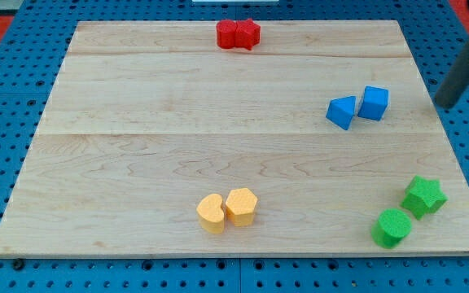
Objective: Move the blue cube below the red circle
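The blue cube (374, 102) sits on the wooden board (177, 122) at the view's right, touching a blue triangular block (342, 111) on its left. Two red blocks (238, 34) sit together at the view's top centre; which one is the circle cannot be made out. My rod comes in from the view's upper right, and my tip (444, 104) is moving near the board's right edge, to the right of the blue cube and apart from it.
A yellow heart-like block (211, 213) and a yellow hexagonal block (242, 206) sit together at the bottom centre. A green star (424, 196) and a green round block (392, 228) sit at the bottom right. Blue pegboard surrounds the board.
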